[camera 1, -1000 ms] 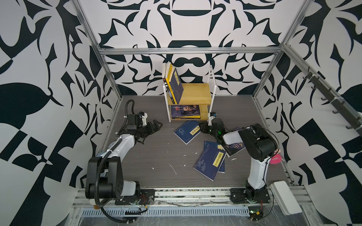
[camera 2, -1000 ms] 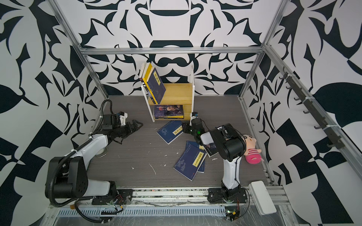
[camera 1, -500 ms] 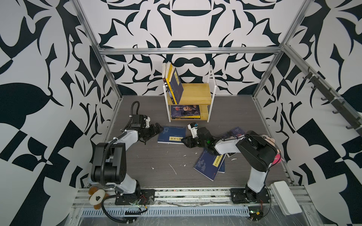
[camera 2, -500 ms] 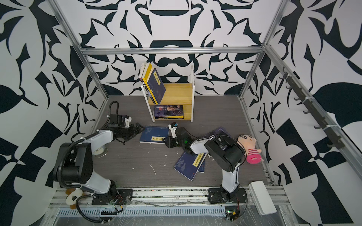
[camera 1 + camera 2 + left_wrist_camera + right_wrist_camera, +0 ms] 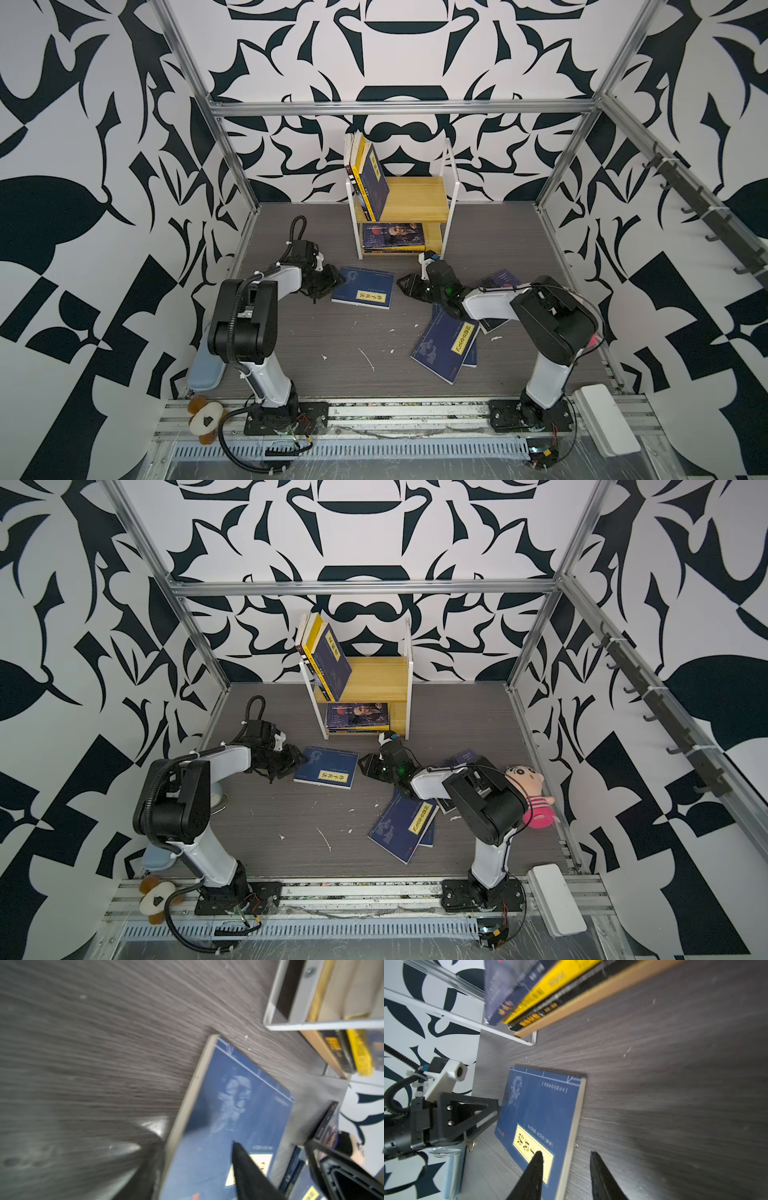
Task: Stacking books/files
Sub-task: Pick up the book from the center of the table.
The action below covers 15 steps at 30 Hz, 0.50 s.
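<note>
A navy book with a yellow label (image 5: 365, 286) (image 5: 327, 766) lies flat on the table (image 5: 332, 353), a little left of centre in both top views and just below the small shelf (image 5: 415, 199). The left arm (image 5: 286, 276) stretches in from the left, and the left jaws sit at the book's left edge, partly apart. In the left wrist view one finger (image 5: 249, 1172) hangs over the blue cover and the other (image 5: 145, 1172) is off the page edge over the table. The gap between them is far wider than the thin book, so nothing is clamped. The right arm (image 5: 490, 297) lies low from the right. The right jaws sit just beside the book's right edge, also partly apart and holding nothing. In the right wrist view one finger (image 5: 533, 1174) shows against the yellow label and the other (image 5: 602, 1178) against bare table. Two more navy books (image 5: 446, 345) lie overlapped lower right of centre, and another book (image 5: 500, 277) shows behind the right arm. On the shelf, several leaning books (image 5: 370, 178) stand at the upper left, and a flat stack (image 5: 392, 235) lies on the lower board.
</note>
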### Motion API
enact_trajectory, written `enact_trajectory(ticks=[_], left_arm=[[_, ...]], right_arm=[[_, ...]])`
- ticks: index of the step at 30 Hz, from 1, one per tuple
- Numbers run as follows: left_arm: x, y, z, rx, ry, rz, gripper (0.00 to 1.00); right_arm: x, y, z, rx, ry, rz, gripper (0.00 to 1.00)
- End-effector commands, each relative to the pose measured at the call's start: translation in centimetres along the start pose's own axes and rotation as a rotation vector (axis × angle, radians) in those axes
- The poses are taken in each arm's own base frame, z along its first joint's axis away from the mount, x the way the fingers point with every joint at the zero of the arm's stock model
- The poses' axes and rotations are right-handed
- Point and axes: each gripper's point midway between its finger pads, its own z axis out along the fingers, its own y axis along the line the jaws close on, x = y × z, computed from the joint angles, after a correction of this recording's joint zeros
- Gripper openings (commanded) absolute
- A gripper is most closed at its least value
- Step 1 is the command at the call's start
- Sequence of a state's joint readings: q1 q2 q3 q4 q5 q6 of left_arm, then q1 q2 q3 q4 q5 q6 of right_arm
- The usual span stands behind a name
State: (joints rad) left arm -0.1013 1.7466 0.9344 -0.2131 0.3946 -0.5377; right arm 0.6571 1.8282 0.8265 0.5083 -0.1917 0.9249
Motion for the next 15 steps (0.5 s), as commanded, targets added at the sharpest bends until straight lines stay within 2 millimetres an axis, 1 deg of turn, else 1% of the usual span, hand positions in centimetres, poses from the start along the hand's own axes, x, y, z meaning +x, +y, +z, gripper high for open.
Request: enact_trajectory(ticks=[1, 3, 5, 7, 8, 11, 15], left_arm=[[1.2, 0.0, 0.9, -0.005, 0.054, -0.035, 0.49], [1.8, -0.3, 1.3, -0.002, 0.073, -0.027, 0.46], [2.3, -0.5, 1.7, -0.005, 0.087, -0.020, 0.45], [2.7, -0.6, 2.1, -0.002, 0.101, -0.018, 0.44], [2.9, -0.5, 2.2, -0.004, 0.106, -0.019, 0.44], [3.3, -0.5, 2.5, -0.001, 0.115, -0.024, 0.42], [3.6, -0.5, 2.7, -0.003, 0.122, -0.021, 0.42]], right_arm=[[0.2, 1.7, 0.7, -0.043, 0.013, 0.087, 0.38], [0.8, 2.0, 1.2, -0.056, 0.030, 0.107, 0.38], [1.4, 2.3, 1.6, -0.074, 0.044, 0.128, 0.38], [1.6, 2.9, 1.9, -0.105, 0.052, 0.148, 0.38], [1.5, 3.5, 1.9, -0.132, 0.051, 0.154, 0.38], [1.0, 5.3, 1.2, -0.202, 0.047, 0.166, 0.38], [-0.3, 8.3, -0.4, -0.273, 0.033, 0.127, 0.37]])
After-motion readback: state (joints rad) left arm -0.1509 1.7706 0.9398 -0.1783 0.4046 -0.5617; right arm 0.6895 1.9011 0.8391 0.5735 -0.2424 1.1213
